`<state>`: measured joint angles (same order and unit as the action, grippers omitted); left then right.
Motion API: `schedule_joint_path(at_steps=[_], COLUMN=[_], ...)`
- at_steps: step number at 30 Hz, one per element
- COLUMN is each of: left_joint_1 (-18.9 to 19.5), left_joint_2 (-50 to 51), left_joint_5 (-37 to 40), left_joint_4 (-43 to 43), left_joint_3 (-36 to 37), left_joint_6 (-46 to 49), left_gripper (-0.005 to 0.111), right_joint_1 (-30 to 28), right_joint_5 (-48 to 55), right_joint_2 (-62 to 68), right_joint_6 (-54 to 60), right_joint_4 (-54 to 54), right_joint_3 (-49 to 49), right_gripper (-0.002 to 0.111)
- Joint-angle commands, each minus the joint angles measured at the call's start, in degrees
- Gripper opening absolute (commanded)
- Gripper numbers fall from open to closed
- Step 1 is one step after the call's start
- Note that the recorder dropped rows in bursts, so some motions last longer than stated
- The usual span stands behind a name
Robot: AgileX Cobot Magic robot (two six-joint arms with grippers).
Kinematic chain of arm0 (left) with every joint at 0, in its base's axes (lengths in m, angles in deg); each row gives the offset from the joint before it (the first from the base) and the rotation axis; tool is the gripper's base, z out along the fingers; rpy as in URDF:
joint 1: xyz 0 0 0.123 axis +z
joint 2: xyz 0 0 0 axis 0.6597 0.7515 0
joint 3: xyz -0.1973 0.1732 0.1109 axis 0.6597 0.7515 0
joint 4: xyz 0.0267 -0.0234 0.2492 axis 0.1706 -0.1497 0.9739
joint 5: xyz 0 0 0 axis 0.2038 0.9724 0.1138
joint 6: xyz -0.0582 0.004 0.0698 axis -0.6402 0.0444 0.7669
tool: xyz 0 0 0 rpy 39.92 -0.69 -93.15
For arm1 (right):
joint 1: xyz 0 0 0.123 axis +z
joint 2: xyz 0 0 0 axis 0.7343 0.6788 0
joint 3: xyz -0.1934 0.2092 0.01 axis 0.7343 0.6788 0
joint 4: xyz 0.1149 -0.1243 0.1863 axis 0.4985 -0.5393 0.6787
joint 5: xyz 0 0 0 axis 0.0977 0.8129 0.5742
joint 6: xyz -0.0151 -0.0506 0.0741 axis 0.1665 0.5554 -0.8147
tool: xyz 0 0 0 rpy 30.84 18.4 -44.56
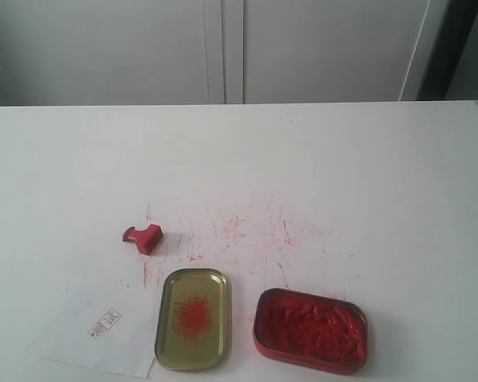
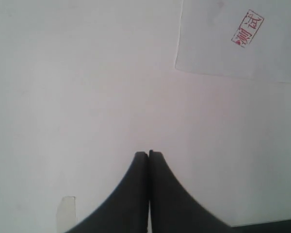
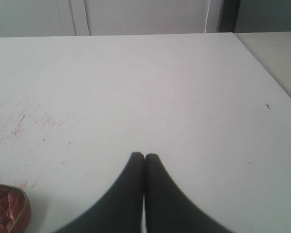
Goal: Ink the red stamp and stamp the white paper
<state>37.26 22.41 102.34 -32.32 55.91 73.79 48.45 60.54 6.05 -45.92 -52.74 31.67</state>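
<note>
Exterior view: tipped-over red stamp (image 1: 143, 238). With left pincer (image 2: 149, 154) and right pincer (image 3: 144, 156) pressed together, empty, could knock it away.

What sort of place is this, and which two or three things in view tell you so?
Probably an indoor lab or office bench set up for stamping: a plain white table streaked with red ink, an open tin of red ink paste, and pale cabinet doors behind.

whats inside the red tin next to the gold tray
Lumpy red ink paste fills the red tin. It covers the whole floor, so the tin's bottom cannot be seen.
</note>
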Motion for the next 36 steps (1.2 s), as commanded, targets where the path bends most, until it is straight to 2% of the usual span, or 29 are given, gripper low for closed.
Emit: schedule_joint_path(at_steps=[1, 16, 20, 26, 29, 36], left_joint_1=[-0.09, -0.09, -0.09, 2.88, 4.01, 4.01], left_joint_2=[-3.10, -4.14, -5.53, -11.91, -14.48, -21.29], left_joint_5=[0.42, -0.95, -6.81, -7.10, -10.32, -20.23], left_joint_4=[-0.77, -0.65, -0.92, -0.66, -0.55, -0.55], left_joint_3=[0.41, 0.41, 0.41, 0.41, 2.54, 11.81], left_joint_6=[3.21, 3.85, 3.47, 3.59, 3.59, 3.59], left_gripper=[0.000, 0.000, 0.000, 0.000, 0.000, 0.000], right_joint_1=[0.11, 0.11, 0.11, 0.11, 0.11, 0.11], right_joint_5=[-0.85, -0.85, -0.85, -0.85, -0.85, -0.85], right_joint_2=[-0.28, -0.28, -0.28, -0.28, -0.28, -0.28], right_joint_6=[-0.06, -0.06, -0.06, -0.06, -0.06, -0.06], right_joint_4=[-0.20, -0.20, -0.20, -0.20, -0.20, -0.20], right_joint_3=[0.31, 0.31, 0.31, 0.31, 0.31, 0.31], right_gripper=[0.000, 0.000, 0.000, 0.000, 0.000, 0.000])
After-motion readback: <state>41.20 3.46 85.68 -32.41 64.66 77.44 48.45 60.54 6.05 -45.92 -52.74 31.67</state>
